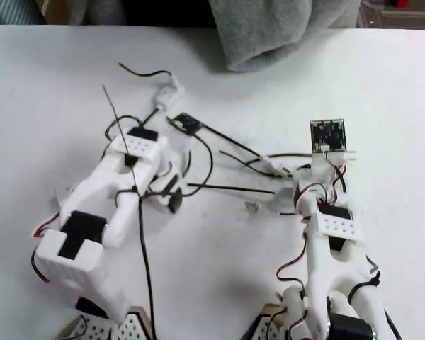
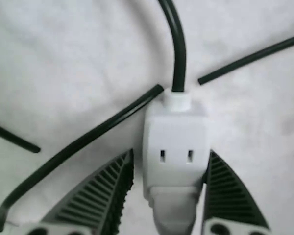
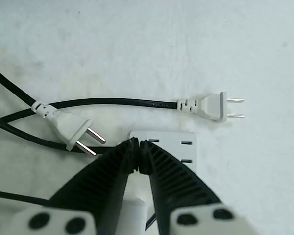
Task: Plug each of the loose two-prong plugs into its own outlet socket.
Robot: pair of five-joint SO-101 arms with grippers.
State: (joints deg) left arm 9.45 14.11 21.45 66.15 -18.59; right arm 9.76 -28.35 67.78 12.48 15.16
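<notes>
Closing on a white socket (image 2: 172, 142) with the ribbed dark fingers (image 2: 103, 200) of the left gripper (image 2: 170, 159), one finger beside each flank, both slots in plain sight between them. Trailing a black cable (image 2: 179, 44) from the socket's far end across the white table (image 2: 49, 58), past other black leads (image 2: 250, 58) lying loose beside it.

Holding the right gripper (image 3: 138, 149) closed, fingertips together, right over the edge of a second socket (image 3: 174, 142), also white, flat on the table with its slots showing. Leaving a flat-prong plug (image 3: 209, 106) loose near that second socket, apart from it, prongs bare and pointing away from its black cord. Leaving another flat-prong plug (image 3: 68, 128) loose on the opposite side of the fingertips, pins bare and aimed toward them, close but not touching.

Viewed from above: placing the left arm (image 1: 120, 177) at 8 o'clock on the table, its tip toward the centre amid a tangle of black wires (image 1: 205, 152); placing the right arm (image 1: 333, 241) at 4 o'clock, stretched toward 12. Showing a small white connector (image 1: 168, 92) at 11 o'clock, beyond the left arm, and a grey cloth (image 1: 269, 32) draped over the far edge at 12 o'clock.
</notes>
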